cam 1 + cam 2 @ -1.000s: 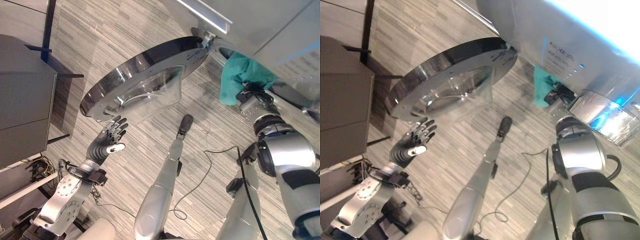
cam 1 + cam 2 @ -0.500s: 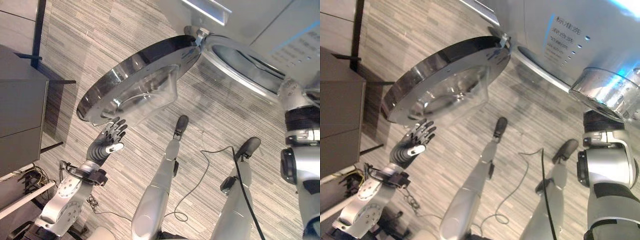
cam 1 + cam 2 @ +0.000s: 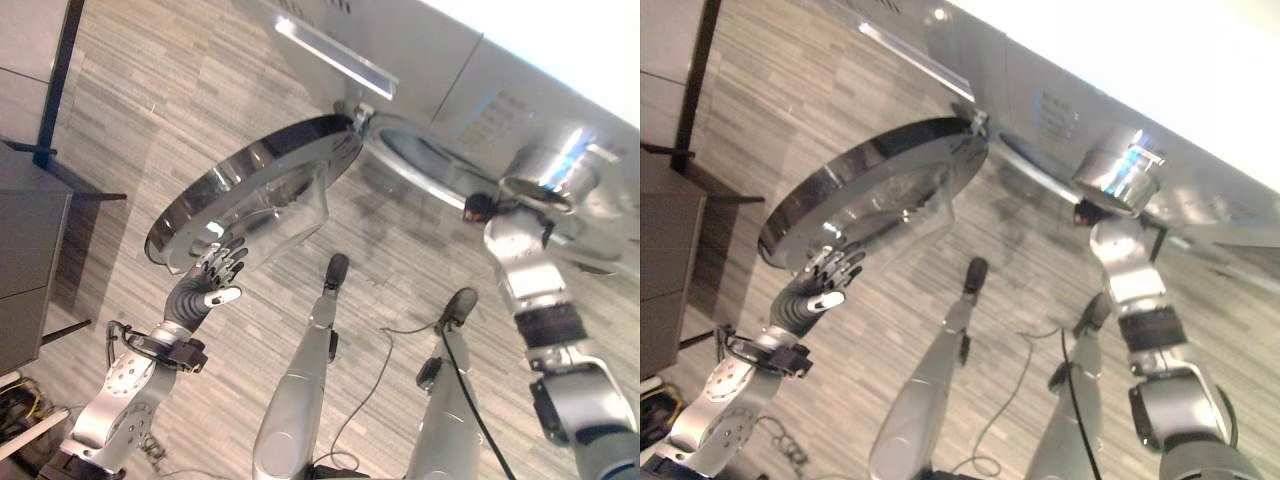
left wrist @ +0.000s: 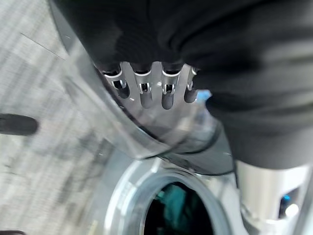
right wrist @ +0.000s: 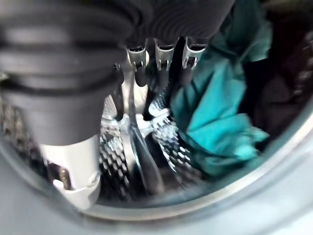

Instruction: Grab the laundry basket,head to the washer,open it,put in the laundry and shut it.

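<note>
The teal garment (image 5: 215, 122) that hung at the washer's mouth a second ago now lies inside the drum (image 5: 122, 147), so loading looks done. The right hand (image 5: 161, 58), fingers relaxed and empty, reaches into the opening. At lower left, the left hand (image 3: 212, 278), fingers straight, rests beneath the open washer door (image 3: 250, 195).

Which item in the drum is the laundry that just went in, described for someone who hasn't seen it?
Start at the silver front-loading washer, whose round glass door hangs open. Look through the porthole into the perforated steel drum. There lies a crumpled teal cloth, beside the right robot hand; its bright teal stands out against the darker fabric next to it.
</note>
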`<state>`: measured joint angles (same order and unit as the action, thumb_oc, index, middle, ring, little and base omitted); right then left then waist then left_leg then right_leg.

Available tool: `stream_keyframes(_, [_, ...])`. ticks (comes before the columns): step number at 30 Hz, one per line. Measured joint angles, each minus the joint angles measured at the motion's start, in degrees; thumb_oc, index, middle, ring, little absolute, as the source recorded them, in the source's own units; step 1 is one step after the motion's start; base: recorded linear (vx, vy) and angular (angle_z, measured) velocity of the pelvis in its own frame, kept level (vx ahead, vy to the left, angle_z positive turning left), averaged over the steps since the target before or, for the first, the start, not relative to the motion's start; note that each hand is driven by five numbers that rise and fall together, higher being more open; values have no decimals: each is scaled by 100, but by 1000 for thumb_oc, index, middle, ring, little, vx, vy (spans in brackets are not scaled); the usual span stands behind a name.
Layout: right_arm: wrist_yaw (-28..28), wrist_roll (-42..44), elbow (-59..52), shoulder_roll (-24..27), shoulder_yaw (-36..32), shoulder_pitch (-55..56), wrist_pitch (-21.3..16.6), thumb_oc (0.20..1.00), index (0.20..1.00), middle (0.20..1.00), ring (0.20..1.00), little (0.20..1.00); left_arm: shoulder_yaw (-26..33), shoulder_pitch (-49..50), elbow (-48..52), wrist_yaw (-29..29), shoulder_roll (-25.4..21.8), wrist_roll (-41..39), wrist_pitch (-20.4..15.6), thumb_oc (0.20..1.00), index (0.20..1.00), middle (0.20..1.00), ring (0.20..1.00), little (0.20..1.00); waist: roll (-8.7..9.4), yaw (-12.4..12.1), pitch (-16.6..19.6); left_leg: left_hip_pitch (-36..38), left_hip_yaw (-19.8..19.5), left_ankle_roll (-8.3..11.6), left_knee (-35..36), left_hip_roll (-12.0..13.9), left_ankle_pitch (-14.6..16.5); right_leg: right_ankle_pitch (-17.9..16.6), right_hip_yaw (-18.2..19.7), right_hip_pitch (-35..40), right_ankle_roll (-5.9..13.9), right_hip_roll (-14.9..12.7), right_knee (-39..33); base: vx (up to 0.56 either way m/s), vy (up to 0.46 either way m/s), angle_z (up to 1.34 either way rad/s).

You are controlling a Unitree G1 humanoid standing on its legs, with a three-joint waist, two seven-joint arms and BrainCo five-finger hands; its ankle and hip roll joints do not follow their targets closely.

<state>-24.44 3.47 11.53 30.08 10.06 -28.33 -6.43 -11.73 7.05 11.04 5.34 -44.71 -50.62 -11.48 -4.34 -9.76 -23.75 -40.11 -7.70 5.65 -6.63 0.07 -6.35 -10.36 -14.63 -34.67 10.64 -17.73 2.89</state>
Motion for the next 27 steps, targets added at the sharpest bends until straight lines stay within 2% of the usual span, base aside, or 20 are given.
stream_keyframes(2, [259, -39, 5, -379, 176, 527, -13, 1000, 1000, 1000, 1000, 1000, -82, 64, -106, 1, 6, 22, 19, 1000, 1000, 1000, 1000, 1000, 253, 98, 104, 226, 126, -22, -17, 13, 116, 0, 20, 193, 0, 2, -71, 54, 25, -26])
stream_keyframes(3, [448, -105, 3, -630, 327, 970, -93, 1000, 1000, 1000, 1000, 1000, -86, 142, -134, 5, -1, 146, 48, 1000, 1000, 1000, 1000, 1000, 472, 173, 235, 405, 230, -32, -63, 24, 214, 0, 46, 343, 0, 13, -109, 68, 38, -29])
stream_keyframes(5, [719, -189, 76, -642, 517, 1550, -235, 1000, 1000, 1000, 1000, 1000, -105, 189, -271, 7, 67, 239, 54, 1000, 1000, 1000, 1000, 1000, 655, 402, 343, 638, 305, -29, -191, 40, 344, 26, 39, 612, -20, 22, -101, 82, 45, -25])
stream_keyframes(6, [845, -150, 202, -719, 520, 1950, -312, 1000, 1000, 1000, 1000, 1000, -102, 229, -472, -5, 96, 401, 42, 1000, 1000, 1000, 1000, 1000, 839, 516, 457, 861, 397, -43, -244, 68, 485, 64, 56, 791, -54, 48, -111, 104, 40, -37])
stream_keyframes(8, [981, -51, 394, -761, 527, 2469, -349, 1000, 1000, 1000, 1000, 1000, -83, 281, -920, -24, 240, 524, 46, 1000, 1000, 1000, 1000, 1000, 1075, 713, 702, 1182, 558, -46, -384, 139, 700, 128, 141, 1083, -70, 96, -181, 118, 49, -43])
stream_keyframes(11, [1320, -40, 704, -679, 506, 3094, -378, 1000, 1000, 1000, 1000, 1000, 197, 328, -1655, -71, 807, 856, 47, 1000, 1000, 1000, 1000, 1000, 1138, 794, 876, 1738, 686, -30, -562, 264, 937, 241, 224, 1648, -100, 209, -209, 86, 22, -35])
stream_keyframes(12, [1548, -55, 1047, -665, 599, 3464, -330, 1000, 1000, 1000, 1000, 1000, 196, 390, -2071, -138, 1089, 1047, 43, 1000, 1000, 1000, 1000, 1000, 1120, 821, 1127, 2065, 719, -2, -583, 367, 1067, 325, 289, 1963, -171, 318, -296, 124, 5, -45])
stream_keyframes(14, [1826, -190, 1479, -703, 788, 3674, -184, 1000, 1000, 1000, 1000, 1000, 226, 349, -2776, -203, 1489, 1372, 46, 1000, 1000, 1000, 1000, 1000, 1039, 970, 1475, 2331, 837, 25, -482, 518, 1084, 317, 340, 2153, -205, 437, -398, 123, 9, -34])
stream_keyframes(16, [2012, -336, 1963, -877, 829, 3579, 52, 1000, 1000, 1000, 1000, 1000, 488, -46, -4234, -371, 2094, 1779, 164, 1000, 1000, 1000, 1000, 1000, 922, 964, 1566, 2817, 869, 51, -334, 555, 1073, 283, 363, 2580, -201, 497, -471, 63, 8, -22])
stream_keyframes(18, [2115, -481, 1923, -878, 899, 3714, 67, 1000, 1000, 1000, 1000, 1000, 342, 144, -4547, -432, 2157, 2051, 252, 1000, 1000, 1000, 1000, 1000, 908, 1049, 1834, 3080, 993, 67, -144, 631, 1095, 324, 457, 2748, -251, 578, -636, 115, 17, -27])
stream_keyframes(21, [2199, -478, 1870, -930, 772, 3853, 258, 1000, 1000, 1000, 1000, 1000, 574, -133, -6141, -566, 2712, 2271, 384, 1000, 1000, 1000, 1000, 1000, 858, 1079, 2026, 3778, 1085, 122, 422, 659, 908, 324, 480, 3186, -263, 623, -789, 130, 20, -14])
stream_keyframes(23, [2214, -450, 1557, -930, 692, 3958, 265, 1000, 1000, 1000, 1000, 1000, 578, -64, -6745, -655, 2830, 2636, 451, 1000, 1000, 1000, 1000, 1000, 838, 1100, 2251, 4136, 1190, 164, 799, 715, 783, 346, 555, 3333, -261, 691, -823, 113, 3, -20])
stream_keyframes(25, [2218, -415, 1289, -902, 636, 3986, 264, 1000, 1000, 1000, 1000, 1000, 621, 3, -6961, -713, 2841, 2870, 443, 1000, 1000, 1000, 1000, 1000, 861, 1112, 2373, 4413, 1270, 191, 1146, 765, 633, 370, 597, 3398, -253, 758, -829, 112, -8, -14])
stream_keyframes(27, [2220, -324, 1096, -910, 632, 3962, 211, 1000, 1000, 1000, 1000, 1000, 779, -49, -7398, -770, 2958, 3020, 454, 1000, 1000, 1000, 1000, 1000, 843, 1091, 2404, 4602, 1305, 214, 1194, 788, 607, 367, 608, 3545, -247, 778, -835, 60, 0, -9])
